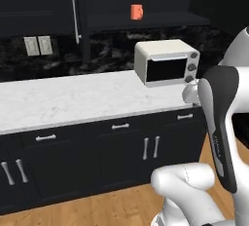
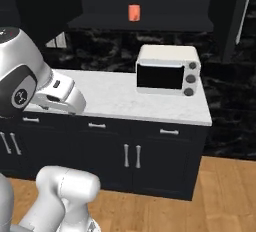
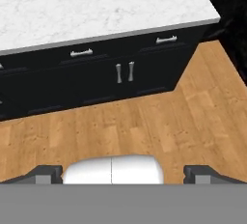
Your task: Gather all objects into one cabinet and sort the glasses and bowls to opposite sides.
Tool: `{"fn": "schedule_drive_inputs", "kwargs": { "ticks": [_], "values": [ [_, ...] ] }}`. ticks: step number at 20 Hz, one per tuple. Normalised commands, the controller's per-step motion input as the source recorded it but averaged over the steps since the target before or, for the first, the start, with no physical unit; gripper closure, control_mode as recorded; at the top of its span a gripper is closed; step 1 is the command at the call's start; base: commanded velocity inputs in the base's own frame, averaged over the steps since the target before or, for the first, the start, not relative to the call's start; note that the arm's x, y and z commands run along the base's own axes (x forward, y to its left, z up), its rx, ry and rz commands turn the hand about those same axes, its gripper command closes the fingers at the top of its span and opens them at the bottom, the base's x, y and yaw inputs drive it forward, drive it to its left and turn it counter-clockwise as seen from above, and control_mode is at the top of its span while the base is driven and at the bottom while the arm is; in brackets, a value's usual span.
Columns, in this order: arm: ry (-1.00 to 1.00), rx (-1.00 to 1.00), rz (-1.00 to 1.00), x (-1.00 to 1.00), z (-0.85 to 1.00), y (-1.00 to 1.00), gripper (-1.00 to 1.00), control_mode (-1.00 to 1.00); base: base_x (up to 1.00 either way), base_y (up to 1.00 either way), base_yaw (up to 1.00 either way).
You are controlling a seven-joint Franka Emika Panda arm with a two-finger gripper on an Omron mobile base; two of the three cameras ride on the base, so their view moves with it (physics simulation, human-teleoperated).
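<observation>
Still early in the task, judging by the pictures: orange mug (image 1: 136, 11) standing alone on the dark shelf (image 1: 160, 21) of the open cabinet, at about 12 o'clock above the toaster oven (image 1: 167, 62). Other mugs and the bowl not yet found. Gripper (image 3: 123, 172) spread wide, holding nothing, pointed down at the wooden floor (image 3: 159, 121). Left base view gives the cabinet door (image 1: 39, 6) with silver handle (image 1: 74, 11) at 10 o'clock; hand view gives the counter (image 3: 67, 10) edge and lower drawers.
</observation>
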Motion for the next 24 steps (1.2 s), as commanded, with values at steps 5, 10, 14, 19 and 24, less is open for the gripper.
{"fn": "schedule_drive_inputs", "kwargs": {
  "ticks": [5, 10, 14, 19, 24],
  "values": [
    [0.00, 0.00, 0.00, 0.00, 0.00, 0.00, -1.00, 1.00, 0.63, -0.41, 0.23],
    [0.00, 0.00, 0.00, 0.00, 0.00, 0.00, -1.00, 1.00, 0.62, -0.26, 0.05],
    [0.00, 0.00, 0.00, 0.00, 0.00, 0.00, -1.00, 1.00, 0.51, -0.04, -0.03],
    [0.00, 0.00, 0.00, 0.00, 0.00, 0.00, -1.00, 1.00, 0.49, -0.06, -0.06],
    [0.00, 0.00, 0.00, 0.00, 0.00, 0.00, -1.00, 1.00, 0.44, -0.11, -0.17]
  ]
}}
